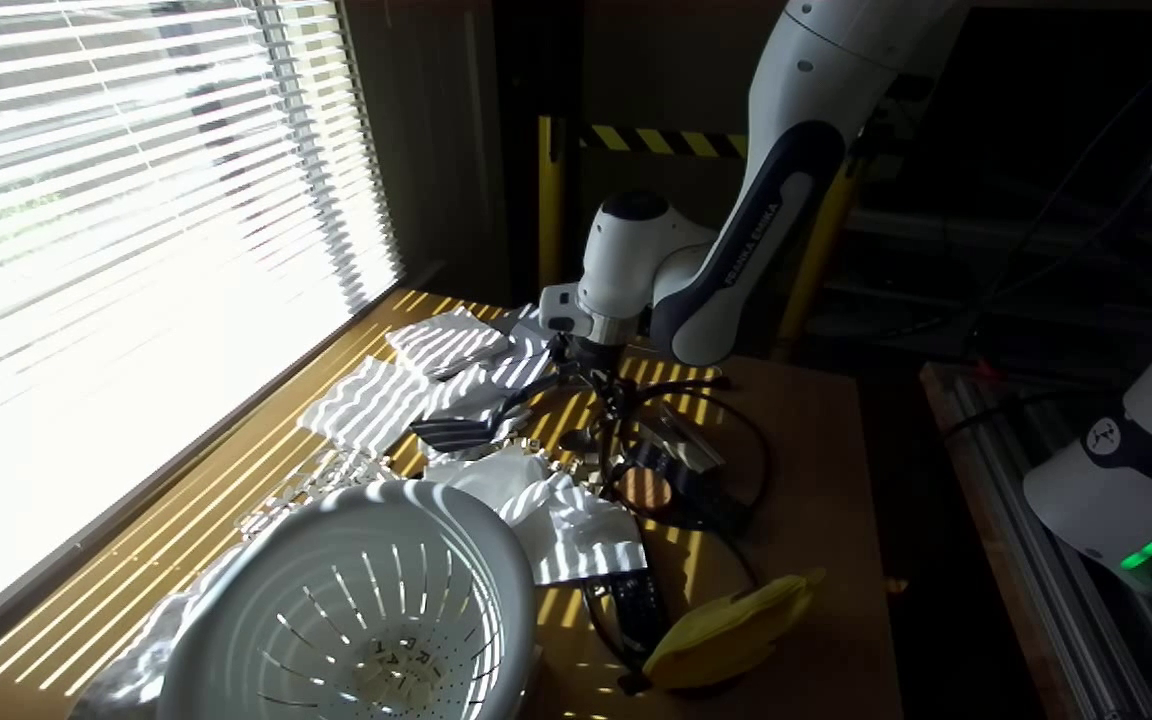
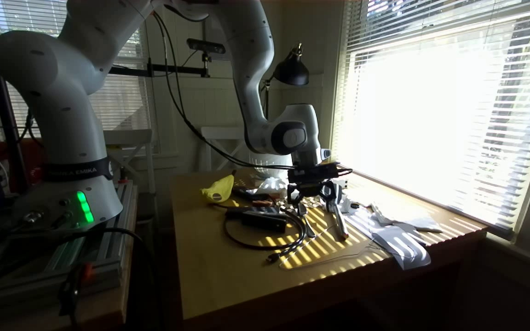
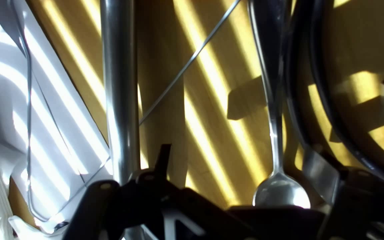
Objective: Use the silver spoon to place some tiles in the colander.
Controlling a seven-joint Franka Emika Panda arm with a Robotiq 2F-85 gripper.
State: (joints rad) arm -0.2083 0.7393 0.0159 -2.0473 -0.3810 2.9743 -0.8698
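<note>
Dim room, hard sun through the blinds [image 1: 136, 200] on the left, striping a cluttered wooden table [image 1: 821, 470]. In an exterior view the colander [image 1: 226, 610] sits near left, with what look like loose tiles [image 1: 336, 470] just past its far rim; letters show in its bottom, so maybe a few are in. Gripper [image 2: 314, 207] is over the far part, jaws spread wide, holding nothing. My read: step in hand is grabbing the silver spoon [image 3: 274, 110]; not picked up yet. Wrist view: spoon lies right of the gap's middle, metal tube [image 3: 122, 83] left, black cable [image 3: 315, 56] close right. Next: centre on the handle, lower, close, avoid the cable. Fingers are low over the table.
</note>
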